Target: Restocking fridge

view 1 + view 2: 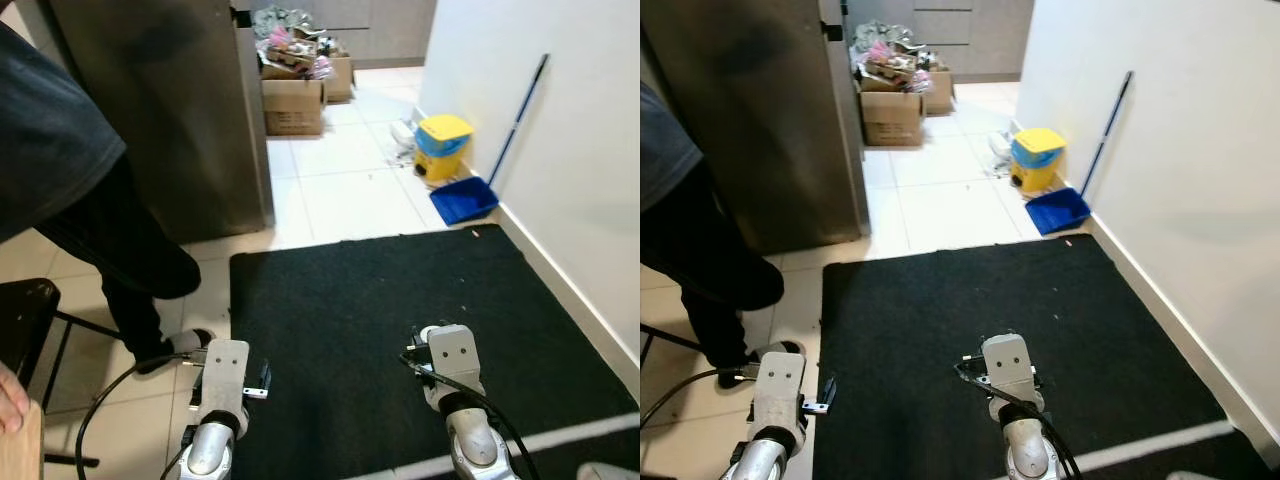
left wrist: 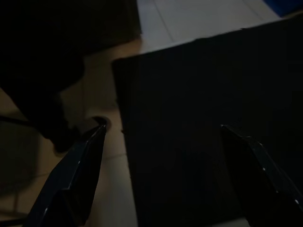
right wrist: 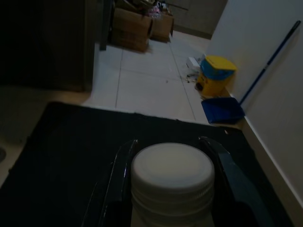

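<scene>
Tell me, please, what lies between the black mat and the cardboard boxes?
Bare white floor tiles separate the black mat from the cardboard boxes, seen in both eye views.

Both eye views are bright and evenly lit, with no strong glare. The white floor tiles (image 1: 340, 190) far back look a little washed out. The black mat (image 1: 400, 300) stays dark and shows almost no texture. Soft shadows fall on the white wall (image 1: 1160, 150). The two wrist views are very dim and a bit grainy. In the right wrist view, a white lid (image 3: 172, 171) looks pale and soft.
</scene>
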Motion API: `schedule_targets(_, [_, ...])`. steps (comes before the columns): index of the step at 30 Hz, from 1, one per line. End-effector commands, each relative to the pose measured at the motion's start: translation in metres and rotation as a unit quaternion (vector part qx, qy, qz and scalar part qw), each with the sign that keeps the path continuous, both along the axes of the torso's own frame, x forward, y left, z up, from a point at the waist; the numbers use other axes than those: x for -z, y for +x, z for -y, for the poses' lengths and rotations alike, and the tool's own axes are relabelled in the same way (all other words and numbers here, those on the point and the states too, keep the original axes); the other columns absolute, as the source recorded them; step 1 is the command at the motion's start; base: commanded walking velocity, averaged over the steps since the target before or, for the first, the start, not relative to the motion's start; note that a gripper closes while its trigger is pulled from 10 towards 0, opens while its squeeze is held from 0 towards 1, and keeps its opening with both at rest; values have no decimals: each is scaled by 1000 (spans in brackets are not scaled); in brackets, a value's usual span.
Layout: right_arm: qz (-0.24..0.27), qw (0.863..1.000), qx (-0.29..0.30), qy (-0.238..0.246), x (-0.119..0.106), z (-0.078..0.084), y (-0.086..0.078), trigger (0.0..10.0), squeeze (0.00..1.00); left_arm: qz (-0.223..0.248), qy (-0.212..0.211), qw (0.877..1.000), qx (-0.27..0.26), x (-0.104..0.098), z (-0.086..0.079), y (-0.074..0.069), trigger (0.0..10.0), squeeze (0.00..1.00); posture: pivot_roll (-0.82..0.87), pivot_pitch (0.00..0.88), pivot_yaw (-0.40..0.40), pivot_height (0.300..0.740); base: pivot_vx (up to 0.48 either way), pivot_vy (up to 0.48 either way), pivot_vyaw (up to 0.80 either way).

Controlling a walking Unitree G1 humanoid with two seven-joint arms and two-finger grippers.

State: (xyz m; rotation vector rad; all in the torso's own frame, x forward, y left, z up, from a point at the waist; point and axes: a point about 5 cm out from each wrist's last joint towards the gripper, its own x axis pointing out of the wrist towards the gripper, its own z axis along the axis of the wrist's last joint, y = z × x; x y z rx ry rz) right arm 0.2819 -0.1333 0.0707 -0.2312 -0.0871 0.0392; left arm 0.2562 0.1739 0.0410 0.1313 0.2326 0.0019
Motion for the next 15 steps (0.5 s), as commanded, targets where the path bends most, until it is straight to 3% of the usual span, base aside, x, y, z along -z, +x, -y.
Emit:
schedule_targets(1, [-3, 1000, 11, 9, 2, 7, -1, 10000, 0, -8, -2, 1000, 7, 4, 5, -2, 10000, 0, -78, 139, 9, 740, 412, 0, 0])
schedule_targets(15, [-7, 1000, 12, 11, 3, 8, 0, 10000, 0, -7, -4, 1000, 9, 4, 6, -1, 10000, 0, -80, 139, 9, 740, 411, 0, 0])
